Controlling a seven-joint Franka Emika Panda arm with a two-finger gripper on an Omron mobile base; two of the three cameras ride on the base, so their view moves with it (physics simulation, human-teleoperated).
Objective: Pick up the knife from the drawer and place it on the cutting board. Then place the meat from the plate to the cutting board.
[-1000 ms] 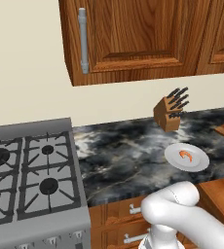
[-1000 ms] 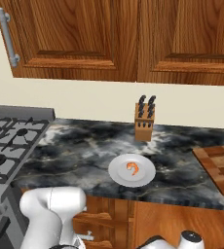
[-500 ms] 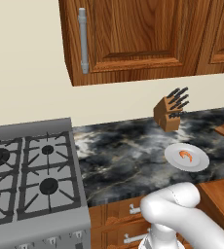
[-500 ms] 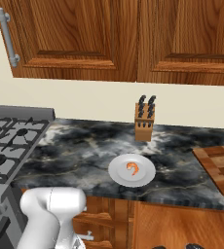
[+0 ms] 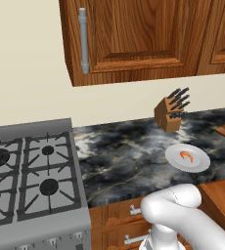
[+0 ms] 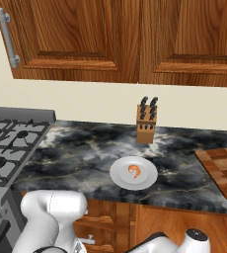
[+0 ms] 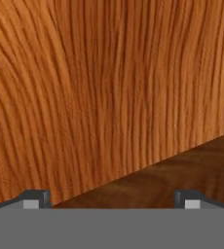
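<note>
While the jaws stand fully open and empty against reddish wood low by the drawer, the knife is hidden; the meat lies on the plate on the counter. Reaching blind could jam fingertips into wood

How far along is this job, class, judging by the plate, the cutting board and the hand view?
Nothing looks done: the meat lies on the plate, and the cutting board shows no knife. In hand: the gripper, jaws open and empty, faces reddish wood grain close up. Left: knife, then meat, onto the board.
</note>
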